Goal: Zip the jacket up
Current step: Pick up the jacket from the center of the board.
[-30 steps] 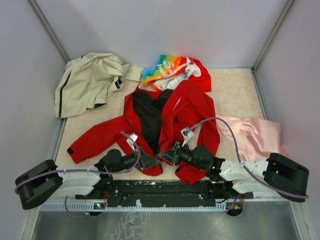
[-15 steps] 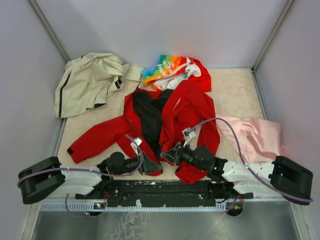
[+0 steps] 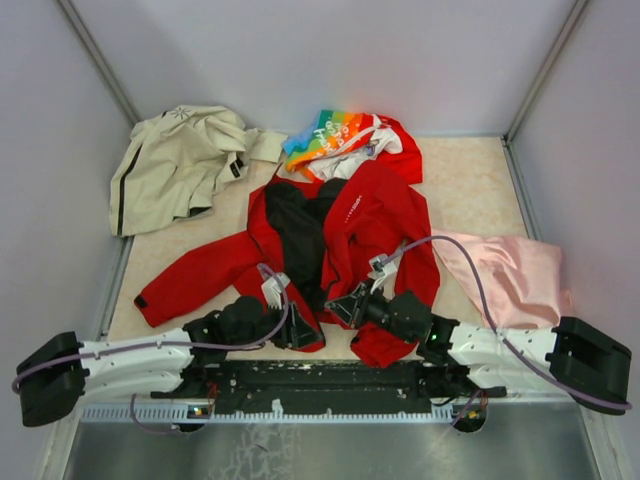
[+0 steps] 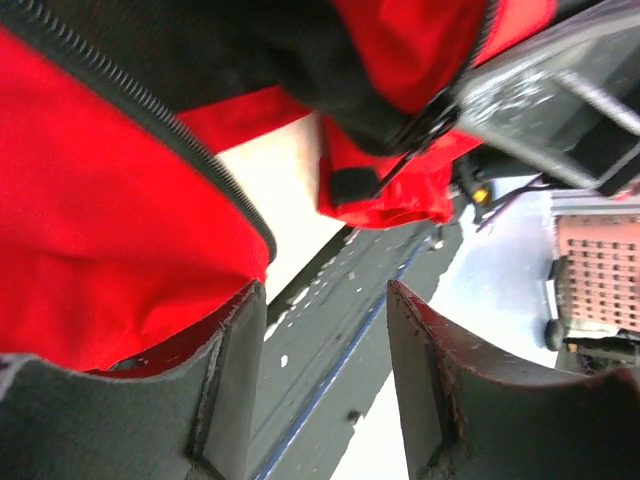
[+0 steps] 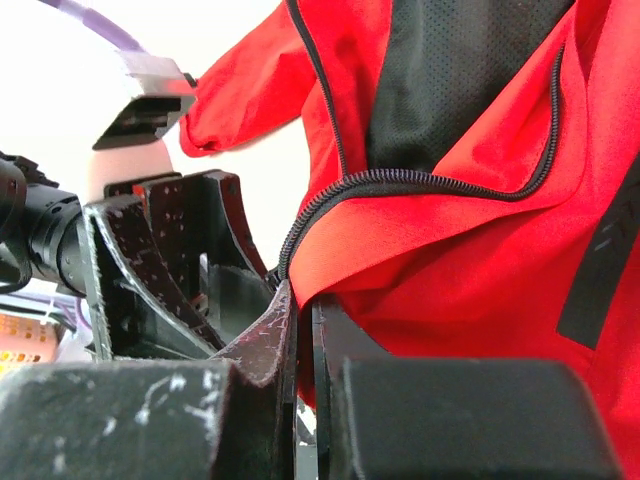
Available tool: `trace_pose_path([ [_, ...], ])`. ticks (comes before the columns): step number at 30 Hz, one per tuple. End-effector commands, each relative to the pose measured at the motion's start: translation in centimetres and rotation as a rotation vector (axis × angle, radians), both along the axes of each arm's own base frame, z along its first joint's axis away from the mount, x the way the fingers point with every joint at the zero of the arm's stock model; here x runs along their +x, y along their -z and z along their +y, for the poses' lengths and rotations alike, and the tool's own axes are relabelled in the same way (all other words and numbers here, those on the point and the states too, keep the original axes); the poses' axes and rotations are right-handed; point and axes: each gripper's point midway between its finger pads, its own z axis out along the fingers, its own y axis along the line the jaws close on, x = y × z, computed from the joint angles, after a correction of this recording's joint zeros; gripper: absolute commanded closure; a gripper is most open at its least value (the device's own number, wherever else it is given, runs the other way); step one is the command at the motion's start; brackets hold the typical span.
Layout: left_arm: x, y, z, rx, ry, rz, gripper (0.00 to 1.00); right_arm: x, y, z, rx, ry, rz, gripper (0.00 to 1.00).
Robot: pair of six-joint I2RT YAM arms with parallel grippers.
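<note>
The large bright red long-sleeved jacket with black mesh lining lies open on the pale tabletop. Its collar is far from the arm bases and its hem is at the near edge, so the front opening runs lengthwise straight away from both claws. The left claw sits at the hem of the panel on its own side and the right claw at the hem of the other panel, with the black lining between them. Both are about equally near the foot of the opening.

In its wrist view the right claw has its fingers pressed together on the red hem, just beside the end of the dark zipper teeth. The left claw stands apart and grips nothing. The red panel's zipper edge lies just beyond one finger, and the black base rail shows through the gap. As I judge it, the left claw must take that loose edge and carry it across to the held one.
</note>
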Motion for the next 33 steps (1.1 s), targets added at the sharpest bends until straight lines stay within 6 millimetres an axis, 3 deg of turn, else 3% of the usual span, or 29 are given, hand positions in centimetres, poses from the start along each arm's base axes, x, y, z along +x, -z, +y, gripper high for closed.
trace_pose_path([
  [1,-0.8,3.9,2.2,0.248,-0.011,0.048,0.43,1.2,-0.4,-0.8,0.003,0.070,-0.046,1.00],
  [10,0.4,4.2,2.5,0.536,-0.094,-0.068,0.40,1.4,0.6,-1.2,-0.013,0.092,-0.035,1.00],
  [19,1.9,4.8,1.3,0.665,-0.130,-0.133,0.44,1.5,1.0,-1.5,-0.025,0.105,-0.028,1.00],
  [28,1.5,6.9,0.8,0.754,-0.098,-0.126,0.50,1.7,1.4,-1.5,-0.036,0.108,-0.020,1.00],
  [33,0.8,8.6,1.8,0.837,-0.092,-0.102,0.49,1.8,1.6,-1.5,-0.042,0.110,-0.017,1.00],
])
